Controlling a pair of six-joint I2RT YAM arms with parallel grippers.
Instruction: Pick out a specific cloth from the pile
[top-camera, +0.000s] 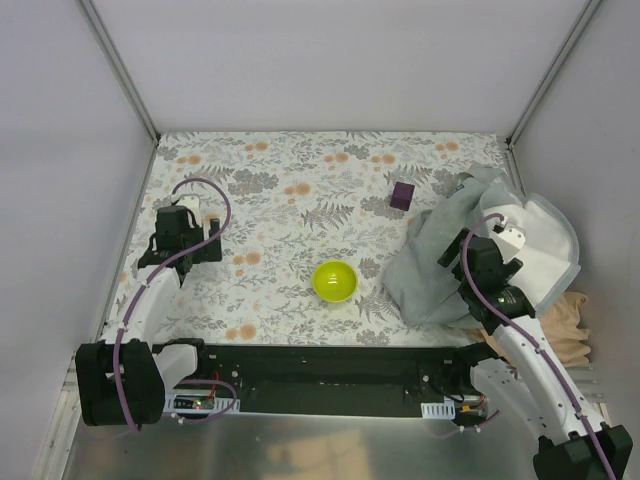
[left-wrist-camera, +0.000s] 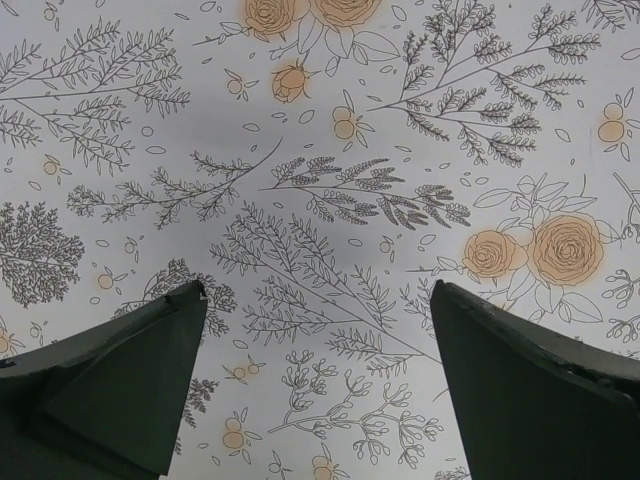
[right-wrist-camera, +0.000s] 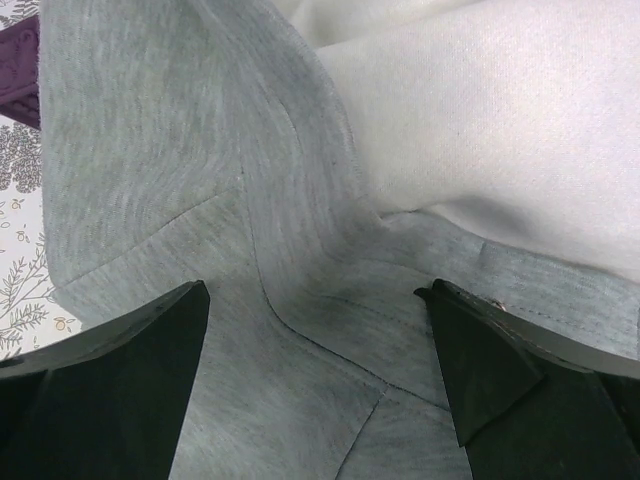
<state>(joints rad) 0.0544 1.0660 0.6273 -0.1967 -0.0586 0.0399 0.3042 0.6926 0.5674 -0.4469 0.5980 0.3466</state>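
Note:
The pile (top-camera: 440, 255) lies at the right of the table: a large light grey cloth with white fabric (top-camera: 545, 250) and a beige-tan cloth (top-camera: 565, 320) at its near right. The orange-yellow cloth is hidden or out of view. My right gripper (top-camera: 487, 262) hovers over the pile, open and empty; in the right wrist view (right-wrist-camera: 315, 300) grey fabric (right-wrist-camera: 200, 200) and white fabric (right-wrist-camera: 480, 120) fill the space below it. My left gripper (top-camera: 180, 235) is open and empty over bare floral tablecloth at the left, also seen in the left wrist view (left-wrist-camera: 318, 300).
A lime-green bowl (top-camera: 335, 280) stands at the table's middle front. A small purple block (top-camera: 402, 194) sits behind it, left of the pile; its edge shows in the right wrist view (right-wrist-camera: 20, 70). White walls enclose the table on three sides.

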